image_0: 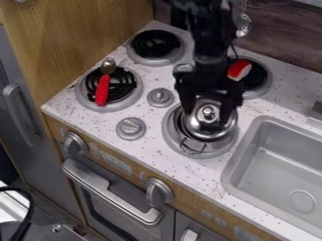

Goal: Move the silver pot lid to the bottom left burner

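My claw (209,104) is spread wide over the pot (213,142), one finger on each side of the silver lid (219,123); whether they touch it, I can't tell. The lid sits on top of the pot, so I judge the task barely begun: grip, lift, carry and set-down all remain. Across the stove from the pot lies my goal, the bottom left burner (83,96), with a red-handled spoon (102,89) across its coil, which could leave the lid tilted. Pale markings (116,161) on the front panel, down from the pot, offer nothing I can read.
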### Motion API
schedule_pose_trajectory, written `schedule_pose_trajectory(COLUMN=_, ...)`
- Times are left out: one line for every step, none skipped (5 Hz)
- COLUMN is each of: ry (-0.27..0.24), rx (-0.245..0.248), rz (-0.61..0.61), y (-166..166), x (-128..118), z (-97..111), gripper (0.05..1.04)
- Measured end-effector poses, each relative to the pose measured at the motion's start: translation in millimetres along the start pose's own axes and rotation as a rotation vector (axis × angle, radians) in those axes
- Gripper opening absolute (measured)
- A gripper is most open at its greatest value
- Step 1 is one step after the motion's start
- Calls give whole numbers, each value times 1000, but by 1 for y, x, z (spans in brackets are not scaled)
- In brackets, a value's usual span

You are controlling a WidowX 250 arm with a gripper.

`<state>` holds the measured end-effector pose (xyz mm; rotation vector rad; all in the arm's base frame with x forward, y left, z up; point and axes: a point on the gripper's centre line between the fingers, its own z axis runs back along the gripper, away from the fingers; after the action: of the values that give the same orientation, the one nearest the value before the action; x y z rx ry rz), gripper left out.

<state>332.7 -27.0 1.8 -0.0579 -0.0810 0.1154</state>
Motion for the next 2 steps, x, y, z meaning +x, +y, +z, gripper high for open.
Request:
schedule_pose_trajectory(ry=30, rx=-4, rz=10, y=-1, x=1, z=-12, gripper=996)
schedule_pose_trajectory(ry=43, rx=7, rz=17, y=4, x=2, z=-18, gripper=961)
